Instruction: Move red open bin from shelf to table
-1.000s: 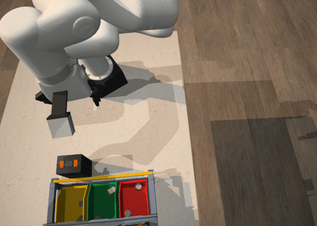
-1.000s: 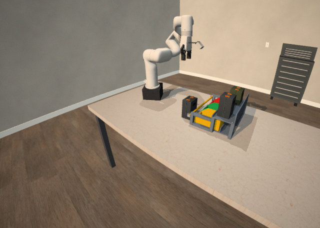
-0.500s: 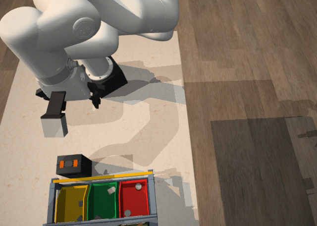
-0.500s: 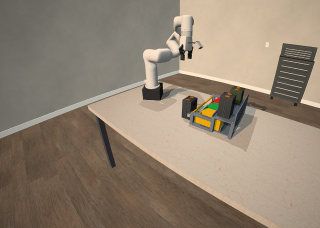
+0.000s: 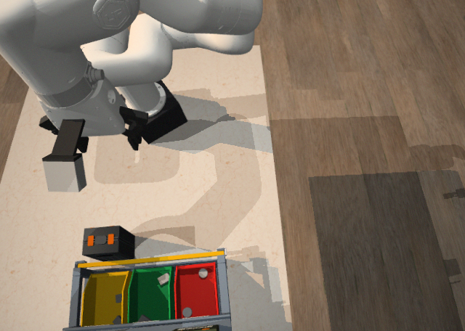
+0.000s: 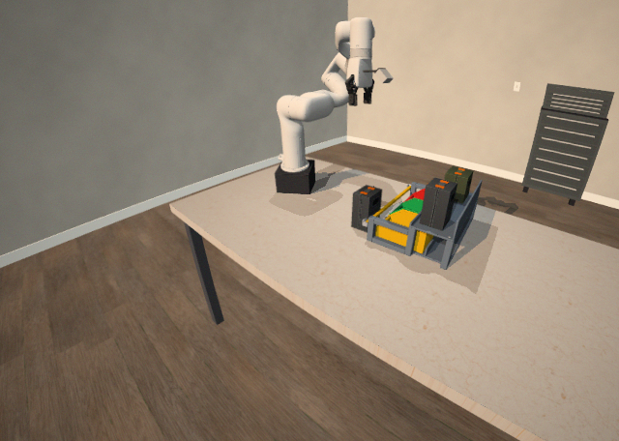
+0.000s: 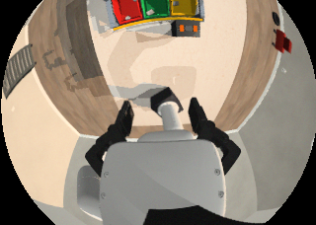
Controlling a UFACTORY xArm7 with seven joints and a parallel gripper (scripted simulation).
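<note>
The red open bin (image 5: pixel 197 293) (image 6: pixel 419 194) (image 7: pixel 125 9) sits in the grey shelf (image 5: pixel 224 282) (image 6: pixel 410 237) at one end of the row, with round grey parts (image 5: pixel 203 273) (image 5: pixel 187 312) in it. The green bin (image 5: pixel 148 295) (image 6: pixel 410 206) (image 7: pixel 155 4) is beside it, and the yellow bin (image 5: pixel 102 293) (image 6: pixel 402 218) (image 7: pixel 183 7) is at the other end. A yellow rail (image 5: pixel 150 260) runs along the shelf's front. My gripper (image 5: pixel 108 144) (image 6: pixel 360 101) (image 7: pixel 160 106) is open and empty, high above the table top (image 5: pixel 150 207) (image 6: pixel 300 256), well away from the bins on the robot-base side.
A black case (image 5: pixel 101 241) (image 6: pixel 366 207) (image 7: pixel 188 29) stands on the table just before the rail, at the yellow bin's end. Another dark case (image 6: pixel 437 204) stands on the shelf's rear top, with an olive case (image 6: pixel 458 184) behind the red end. A panel (image 6: pixel 468 214) rises at the rear.
</note>
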